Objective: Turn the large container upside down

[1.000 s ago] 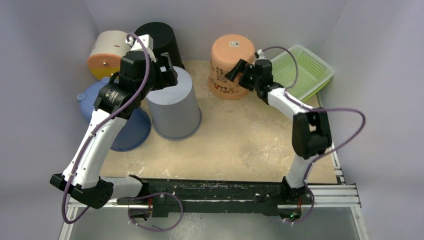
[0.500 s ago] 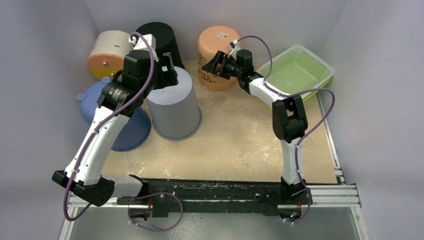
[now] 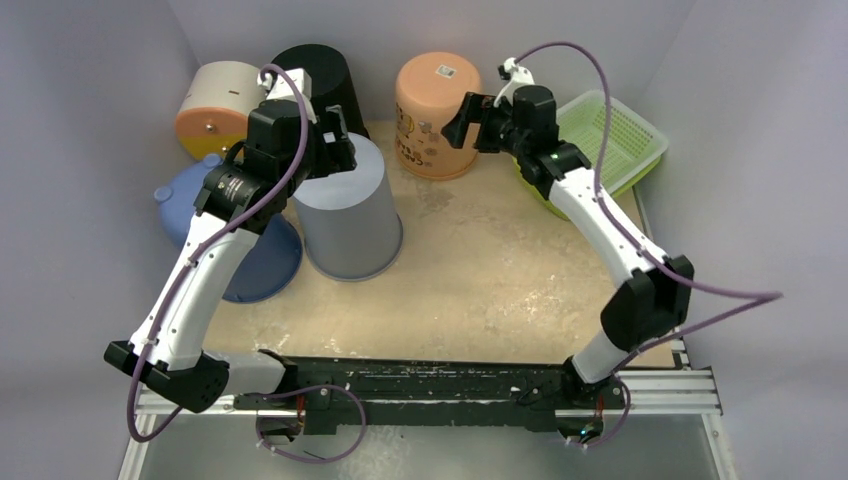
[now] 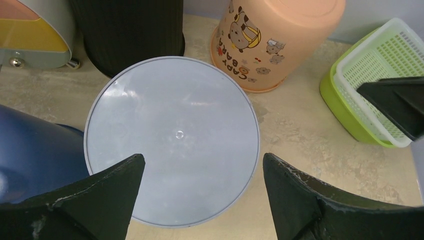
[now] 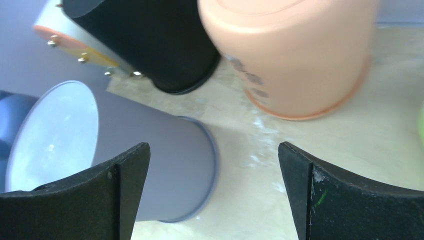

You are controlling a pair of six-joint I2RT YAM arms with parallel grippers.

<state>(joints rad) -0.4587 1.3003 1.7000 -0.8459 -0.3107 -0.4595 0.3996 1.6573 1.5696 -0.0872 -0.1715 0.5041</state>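
Because the large grey container [image 4: 172, 140] stands on the table [image 3: 500, 280] with its closed base facing up and its wider rim down, its long axis runs roughly vertical and points straight at the left gripper [image 4: 201, 162]. That gripper hangs directly above the base disc. Its jaws are spread wide, one to each side of the disc's near edge, and they grip nothing. The container sits left of centre, just in front of the black container [image 3: 318, 75], with the blue container [image 3: 190, 205] just beside it on the left. The right gripper [image 5: 214, 148] is also spread wide and empty. It hovers near the orange container [image 3: 437, 100], beside the green basket [image 3: 620, 130], well apart from the grey one. The left arm is therefore the nearer arm. Judging by the base-up posture, the inversion appears complete. Any further turning would need a side grip across the wall, since the base looks wider than the jaw span.
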